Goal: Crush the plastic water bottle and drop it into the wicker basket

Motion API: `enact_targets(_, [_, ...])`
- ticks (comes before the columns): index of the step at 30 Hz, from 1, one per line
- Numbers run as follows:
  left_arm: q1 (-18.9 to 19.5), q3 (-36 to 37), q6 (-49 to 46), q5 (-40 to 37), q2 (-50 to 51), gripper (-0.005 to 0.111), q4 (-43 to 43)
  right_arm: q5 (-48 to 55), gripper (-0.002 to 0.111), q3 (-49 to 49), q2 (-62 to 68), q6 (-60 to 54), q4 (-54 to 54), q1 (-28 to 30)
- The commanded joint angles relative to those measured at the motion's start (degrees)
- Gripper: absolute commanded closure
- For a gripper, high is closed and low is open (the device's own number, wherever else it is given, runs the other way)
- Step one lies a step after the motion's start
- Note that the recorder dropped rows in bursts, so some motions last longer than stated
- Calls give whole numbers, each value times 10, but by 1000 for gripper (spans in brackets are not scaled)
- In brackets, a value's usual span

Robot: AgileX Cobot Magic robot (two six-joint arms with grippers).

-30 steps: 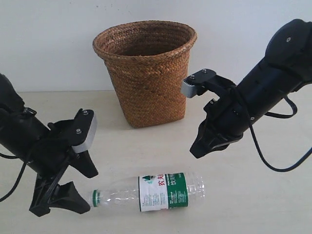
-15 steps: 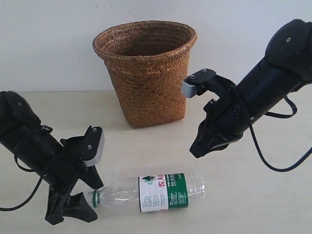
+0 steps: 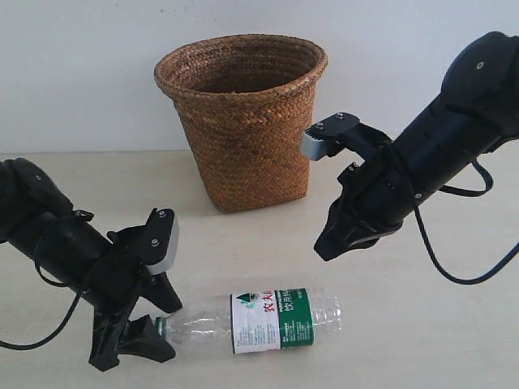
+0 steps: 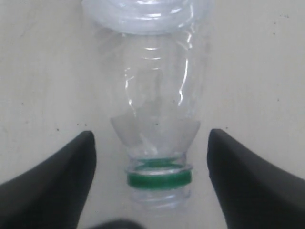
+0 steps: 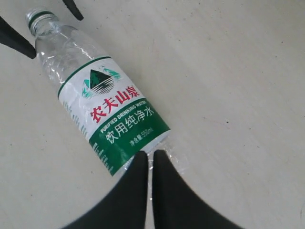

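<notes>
The seemingly empty plastic water bottle [image 3: 255,320] lies on the desk [image 3: 422,324], probably light, crushable and slippery; left fingers [image 4: 62,176] spread astride its neck; right fingers [image 5: 131,191] pressed together above its base; best squeezed mid-body.

The plastic water bottle [image 3: 259,318] is clear, glossy, ribbed plastic. The wicker basket [image 3: 243,138] is rough brown weave, the worktop [image 3: 422,324] pale and matt, my left gripper [image 4: 151,136] matt black

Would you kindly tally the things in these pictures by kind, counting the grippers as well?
Plastic water bottle: 1
Wicker basket: 1
Grippers: 2, the left gripper and the right gripper
Total: 4
</notes>
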State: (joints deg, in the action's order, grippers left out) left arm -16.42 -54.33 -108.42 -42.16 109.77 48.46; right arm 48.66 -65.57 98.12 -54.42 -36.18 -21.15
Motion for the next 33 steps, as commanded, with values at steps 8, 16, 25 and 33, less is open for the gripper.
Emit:
enact_targets(8, [-3,-1,-5,18,27,49,2,-3,108,-5,-1,-4,-5,-1])
enact_targets(16, [-3,-1,-5,13,27,90,2,-2,108,-5,-1,-4,-62,-1])
enact_targets(25, [-3,-1,-5,-9,27,102,0,23,108,-7,9,-35,-144,-24])
enact_targets(33, [-3,-1,1,-9,27,102,0,-4,108,-49,67,64,-47,-116])
